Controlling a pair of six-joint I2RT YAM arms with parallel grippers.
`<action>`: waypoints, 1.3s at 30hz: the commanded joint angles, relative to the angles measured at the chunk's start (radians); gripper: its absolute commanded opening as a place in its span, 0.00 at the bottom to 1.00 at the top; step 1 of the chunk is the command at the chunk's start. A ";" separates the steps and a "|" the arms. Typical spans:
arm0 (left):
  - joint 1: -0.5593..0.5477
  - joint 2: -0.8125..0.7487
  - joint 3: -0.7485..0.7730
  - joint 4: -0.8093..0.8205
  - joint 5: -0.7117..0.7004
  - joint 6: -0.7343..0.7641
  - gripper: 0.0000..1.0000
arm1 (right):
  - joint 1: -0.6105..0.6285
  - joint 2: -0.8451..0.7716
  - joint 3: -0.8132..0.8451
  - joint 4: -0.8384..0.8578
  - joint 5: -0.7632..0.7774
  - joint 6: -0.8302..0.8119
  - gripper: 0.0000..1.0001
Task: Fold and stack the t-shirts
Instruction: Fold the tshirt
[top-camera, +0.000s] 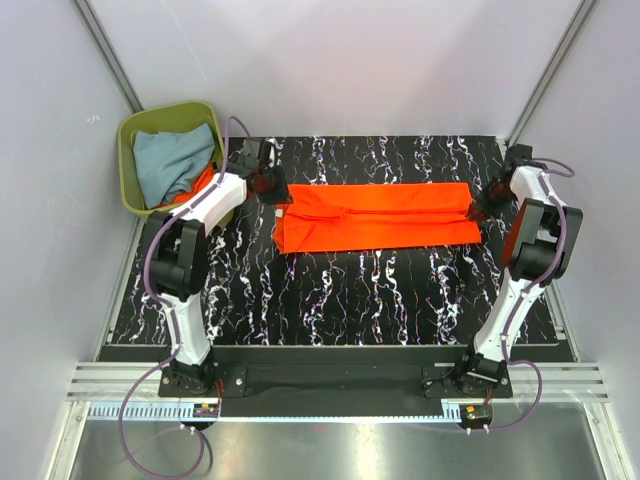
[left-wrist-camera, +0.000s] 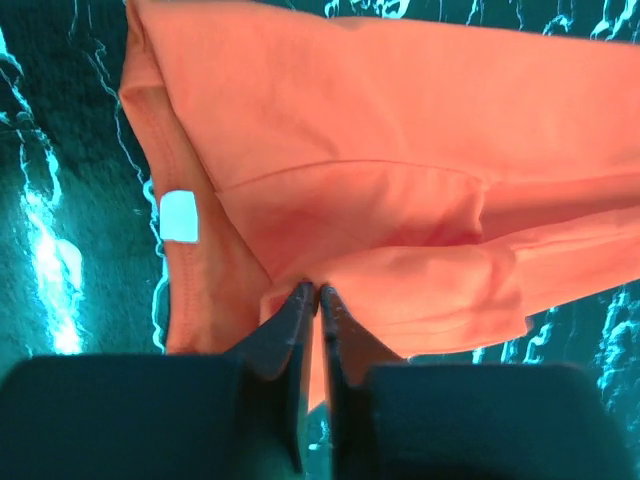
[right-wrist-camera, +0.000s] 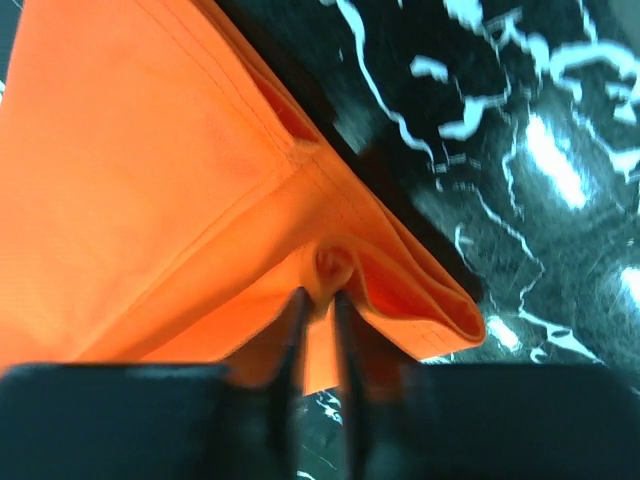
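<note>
- Orange t-shirt: lay folded into a long band, flat across the tabletop.
- Left fingers: narrow, pinched its left end.
- Right fingers: narrow, pinched its right end.
- Grey-blue t-shirt: sat bunched in the olive-green bin, far left.

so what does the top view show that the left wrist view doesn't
Only top: the bin holding a grey-blue shirt, the right gripper at the right end of the orange shirt, and that shirt's whole long folded strip. Only left wrist: the left gripper's jaws clearly nearly together on cloth. Both: a white label near the shirt's edge, the left gripper, and the orange shirt lying on the black marbled table.
</note>
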 joint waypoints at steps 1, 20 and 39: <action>0.006 0.038 0.139 -0.064 -0.038 0.077 0.26 | 0.006 0.037 0.090 -0.020 0.021 -0.041 0.27; -0.009 -0.432 -0.558 0.137 0.178 0.040 0.64 | -0.042 -0.308 -0.377 0.143 -0.097 -0.028 0.77; 0.003 -0.214 -0.465 0.223 0.029 0.083 0.43 | -0.042 -0.248 -0.439 0.227 -0.106 0.007 0.73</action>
